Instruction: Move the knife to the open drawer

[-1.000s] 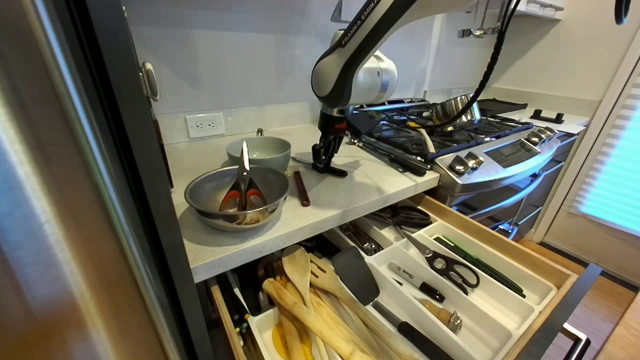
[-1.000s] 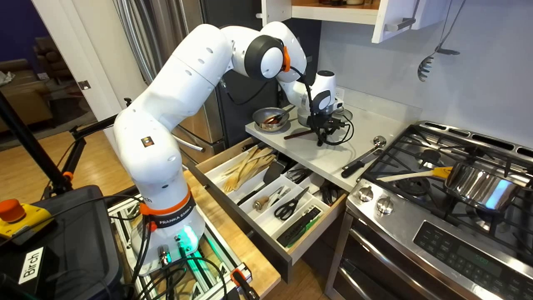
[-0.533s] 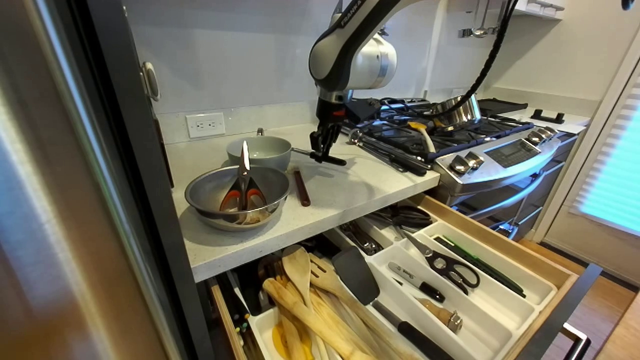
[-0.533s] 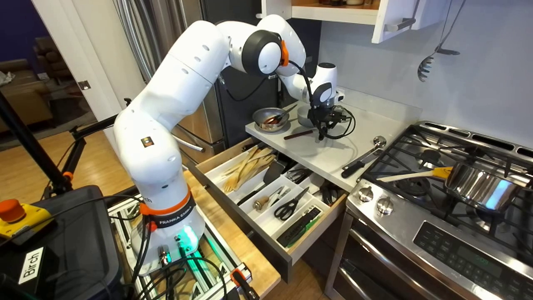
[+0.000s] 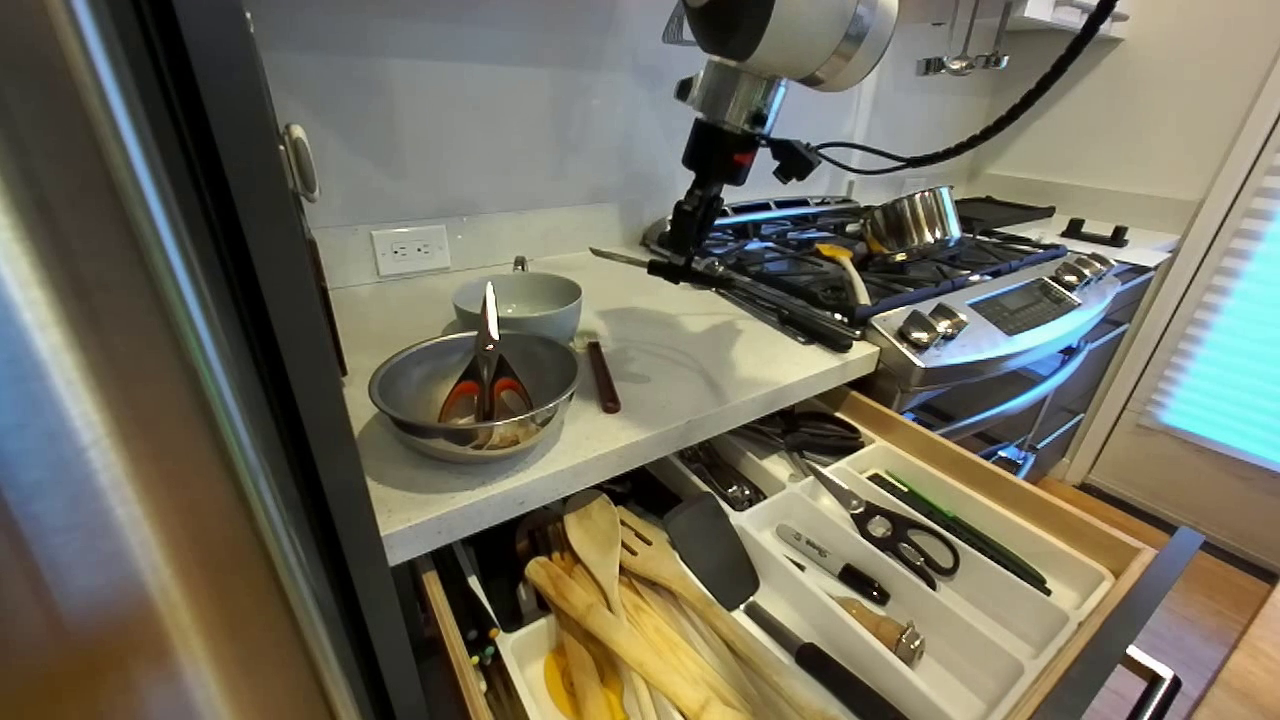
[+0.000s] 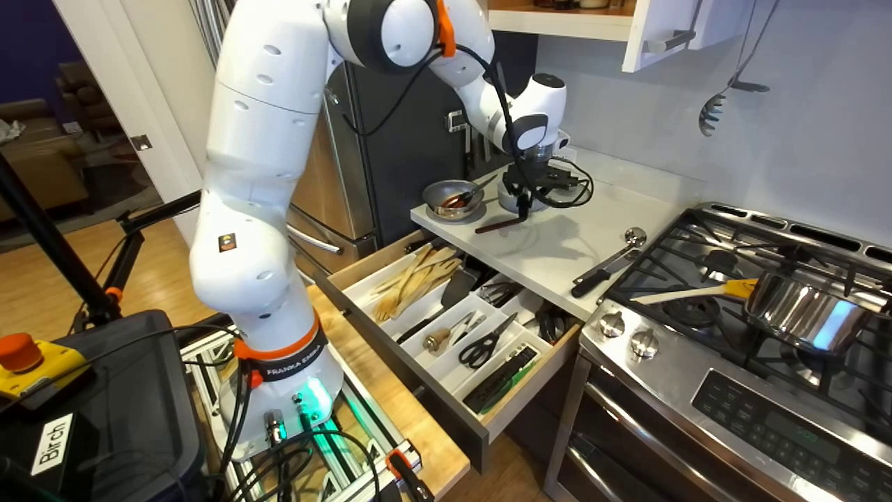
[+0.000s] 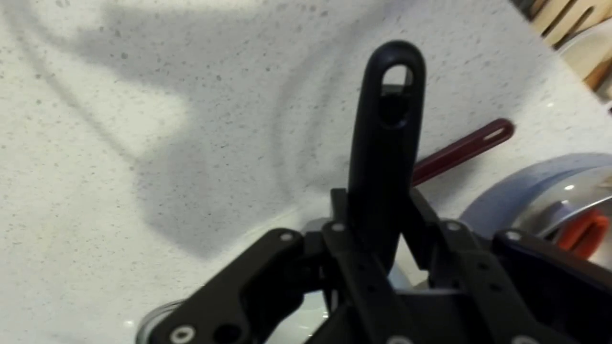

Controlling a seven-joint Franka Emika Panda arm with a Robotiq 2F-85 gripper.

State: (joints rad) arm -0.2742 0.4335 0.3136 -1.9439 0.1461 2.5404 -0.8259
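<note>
The knife, with a black handle and a slim blade (image 5: 620, 258), hangs in the air above the counter, about level. My gripper (image 5: 685, 255) is shut on its black handle. In the wrist view the handle (image 7: 389, 138) sticks out between the fingertips (image 7: 380, 205), and the blade is hidden. In an exterior view the gripper (image 6: 523, 209) is above the counter, and the knife is hard to make out there. The open drawer (image 5: 1010, 480) is below the counter edge and lower than the gripper; its pale-wood side also shows in an exterior view (image 6: 523, 397).
A steel bowl (image 5: 415, 385) with scissors, a grey-green bowl (image 5: 545, 315) and a reddish-brown-handled utensil (image 5: 603, 378) are on the counter. The drawer holds wooden spoons (image 5: 595, 540), black scissors (image 5: 900, 540) and a spatula (image 5: 712, 550). The stove (image 6: 697, 293) stands beside the counter.
My gripper has lifted the knife from counter level up into the air. The arm has risen and swung, so the knife sits higher, closer to the stove side in an exterior view.
</note>
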